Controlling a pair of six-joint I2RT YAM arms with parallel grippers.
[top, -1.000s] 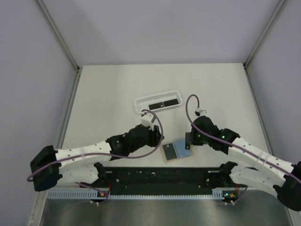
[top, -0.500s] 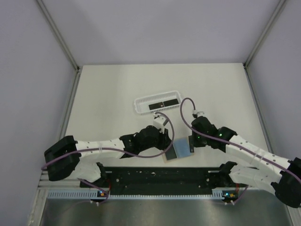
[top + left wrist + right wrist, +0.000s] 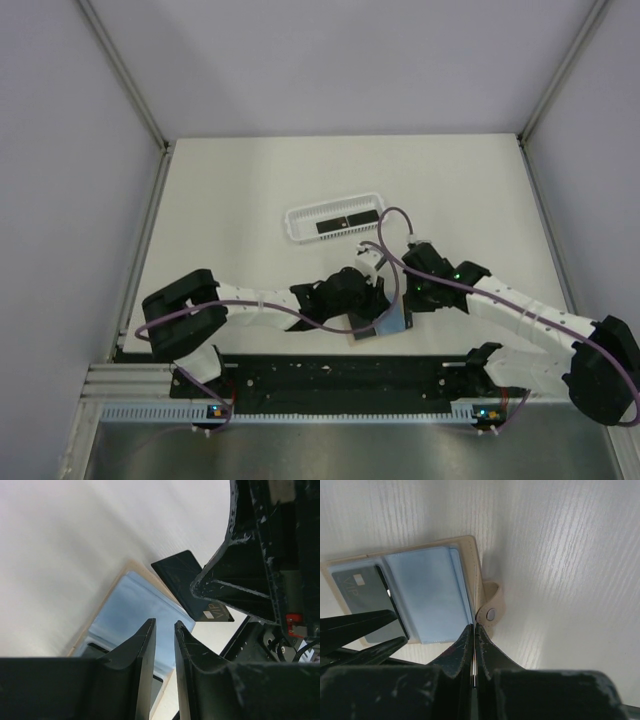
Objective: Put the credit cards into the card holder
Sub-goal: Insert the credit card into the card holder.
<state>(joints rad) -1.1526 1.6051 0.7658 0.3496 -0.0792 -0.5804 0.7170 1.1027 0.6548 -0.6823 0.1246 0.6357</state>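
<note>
- Card holder (image 3: 427, 592): lying open on the desk (image 3: 230, 200), just ahead of the arm bases in the top view. It is showing pale blue sleeves inside a tan border. Its snap tab (image 3: 491, 613) is sticking out from the right edge in the right wrist view.
- Credit card marked "VIP" (image 3: 357, 592): lying dark against the holder's left leaf, beside the blue sleeves. Whether it is sitting inside a sleeve or merely resting on top cannot be told.
- Left hand (image 3: 164, 625): reaching over the holder with its fingers (image 3: 142, 645) standing narrowly apart. Blue sleeve is showing through the gap and nothing is lying between them. The fingertips are pointing toward the VIP card and sitting just beside it; whether they are touching the holder cannot be told.
- Right hand (image 3: 474, 627): closed, its fingers pressing together on a black credit card at the holder's right edge, just beside the snap tab. The card is showing edge-on as a fine line running into the seam between the fingers.
- Both hands: meeting over the holder from opposite sides, near each other.
- White basket (image 3: 300, 222): sitting farther back on the desk, apart from the holder. It is carrying further black credit cards (image 3: 345, 220), which are lying flat along its floor.
</note>
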